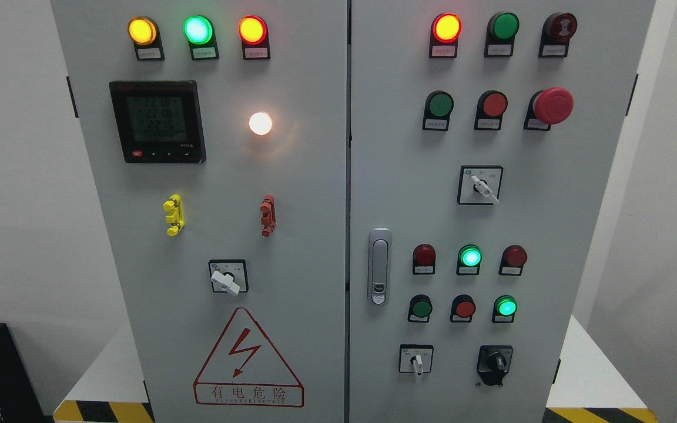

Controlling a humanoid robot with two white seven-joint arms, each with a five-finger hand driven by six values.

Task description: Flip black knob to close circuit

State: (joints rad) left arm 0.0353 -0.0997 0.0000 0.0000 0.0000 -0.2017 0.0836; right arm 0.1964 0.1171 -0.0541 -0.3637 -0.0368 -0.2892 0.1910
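Observation:
A black rotary knob [495, 363] sits on a black plate at the lower right of the right cabinet door [585, 235]. Its pointer leans toward the upper left. No robot hand or arm shows anywhere in the head view. To the knob's left is a white-handled selector switch [416, 361] with its handle pointing down.
The grey cabinet has two doors with a door latch [379, 267] between them. Lit lamps [197, 29], push buttons, a red mushroom stop button [553, 106], two more white selector switches [479, 185] [228, 277], a meter [157, 121] and a red warning triangle [248, 358] cover the front.

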